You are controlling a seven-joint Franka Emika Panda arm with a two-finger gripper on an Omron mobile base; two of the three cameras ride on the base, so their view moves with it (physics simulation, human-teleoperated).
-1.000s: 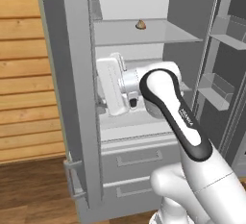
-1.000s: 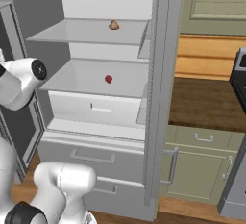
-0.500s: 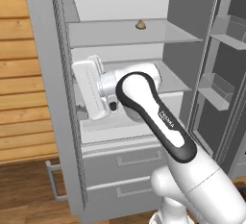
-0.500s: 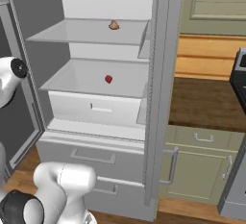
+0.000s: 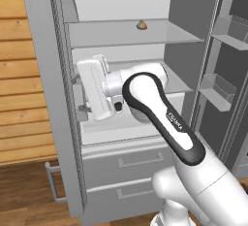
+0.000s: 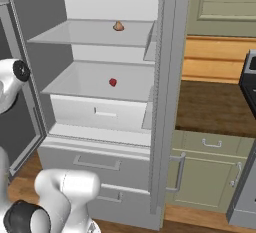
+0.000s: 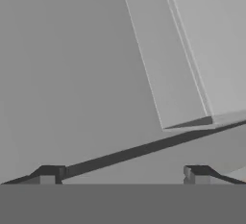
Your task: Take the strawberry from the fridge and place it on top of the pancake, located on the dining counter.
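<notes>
The gripper (image 7: pixel 123 176) stood with jaws apart and empty in front of the fridge (image 6: pixel 167 102); the strawberry (image 6: pixel 113 82) lay on a shelf (image 6: pixel 90 79)

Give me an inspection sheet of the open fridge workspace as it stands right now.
Surface: pale middle shelf inside the fridge, above a white drawer front.
Job's things: strawberry lies on the middle shelf, untouched; fridge doors stand open.
Clutter: small tan-brown lumpy item on the upper shelf.
Grippers: gripper open, holding nothing, facing the inner side of the left fridge door and its bin; the hand sits at the fridge's left side in the left base view.
Cables: nothing seen.
Surroundings: wood-plank wall left of the fridge; pale green cabinets with a dark-brown top to its right; wooden floor.
</notes>
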